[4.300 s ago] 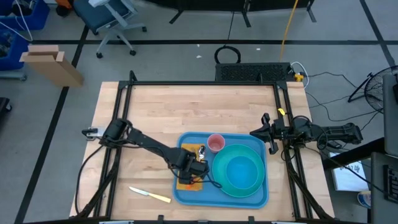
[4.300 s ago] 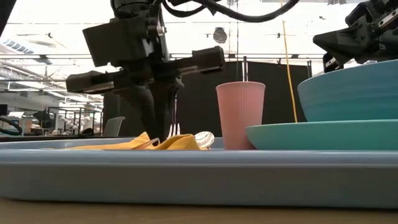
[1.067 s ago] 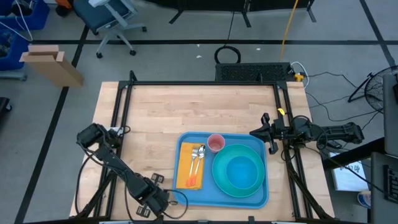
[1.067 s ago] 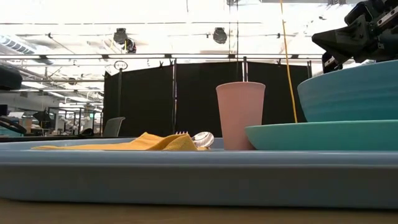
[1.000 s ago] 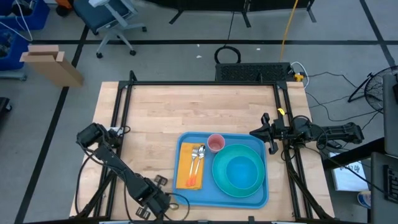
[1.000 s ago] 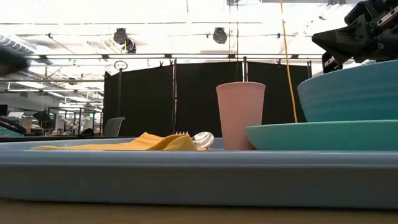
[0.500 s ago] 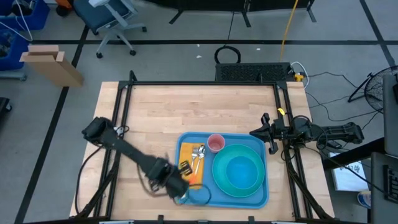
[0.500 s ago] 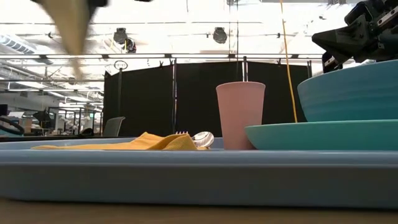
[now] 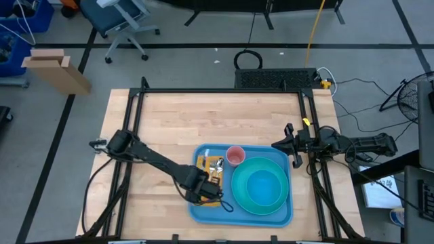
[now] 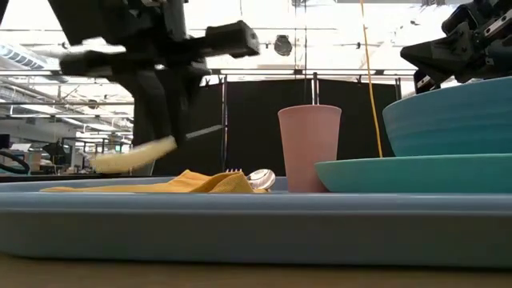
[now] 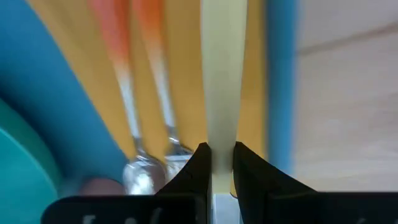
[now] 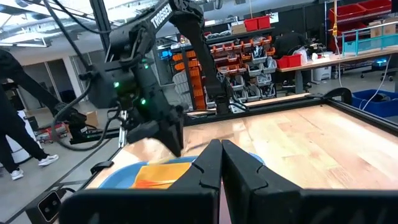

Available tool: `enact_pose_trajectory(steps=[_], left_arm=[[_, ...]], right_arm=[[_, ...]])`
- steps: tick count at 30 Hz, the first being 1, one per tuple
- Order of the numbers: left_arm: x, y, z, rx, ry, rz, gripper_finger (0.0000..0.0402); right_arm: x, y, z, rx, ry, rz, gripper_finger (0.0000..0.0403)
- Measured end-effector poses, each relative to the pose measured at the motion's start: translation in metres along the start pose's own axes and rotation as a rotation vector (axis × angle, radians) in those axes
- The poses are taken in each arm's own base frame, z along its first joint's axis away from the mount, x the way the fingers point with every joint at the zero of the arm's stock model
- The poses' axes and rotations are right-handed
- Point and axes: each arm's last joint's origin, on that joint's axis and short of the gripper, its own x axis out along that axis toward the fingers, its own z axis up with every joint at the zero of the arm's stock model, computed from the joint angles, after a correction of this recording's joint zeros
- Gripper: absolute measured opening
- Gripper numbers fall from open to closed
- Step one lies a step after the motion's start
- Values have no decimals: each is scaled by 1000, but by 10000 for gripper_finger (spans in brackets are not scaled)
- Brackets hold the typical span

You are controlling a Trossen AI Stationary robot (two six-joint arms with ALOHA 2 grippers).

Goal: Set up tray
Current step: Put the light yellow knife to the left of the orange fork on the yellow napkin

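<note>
The blue tray [image 9: 203,214] lies on the wooden table, near its front edge. On it are an orange napkin [image 9: 201,161] with a fork and a spoon [image 9: 217,166], a pink cup [image 9: 235,155] and a teal bowl [image 9: 260,188] on a teal plate. My left gripper [image 9: 203,186] hangs over the napkin, shut on a knife with a cream handle [image 10: 132,156]. In the left wrist view that handle [image 11: 221,87] runs beside the fork and spoon [image 11: 143,124]. My right gripper [image 9: 288,144] waits shut at the table's right edge. My left gripper pinches the knife between its two fingers [image 11: 200,163], at the blade-side end of the cream handle [image 11: 219,140]. The fingers come from above, pointing steeply down, and lie across the knife. The knife hangs clear above the napkin, tilted, its handle end [image 10: 108,162] lowest.
The cup [image 10: 309,148] and the bowl [image 10: 448,116] stand on the tray's right part, beside the napkin [image 10: 192,184]. Bare wood lies left of the tray and toward the far edge. A dark metal frame borders the table. A person [image 12: 15,118] shows beyond the table in the right wrist view.
My left gripper has gone from the table's near left part up and toward the tray, rolling its wrist as it went. The knife has been lifted clear of the table and now hangs over the napkin.
</note>
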Motion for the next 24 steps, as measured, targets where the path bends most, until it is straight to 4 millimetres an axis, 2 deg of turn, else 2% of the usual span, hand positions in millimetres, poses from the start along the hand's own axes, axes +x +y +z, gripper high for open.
enact_pose_trajectory(steps=[5, 14, 24], left_arm=[[8, 9, 10, 63, -35, 62, 42], [8, 11, 11, -23, -151, 61, 42], [38, 2, 11, -99, -192, 45, 42]], right_arm=[[0, 0, 0, -1, 2, 0, 0], [0, 0, 0, -2, 1, 0, 0], [0, 0, 0, -2, 2, 2, 0]])
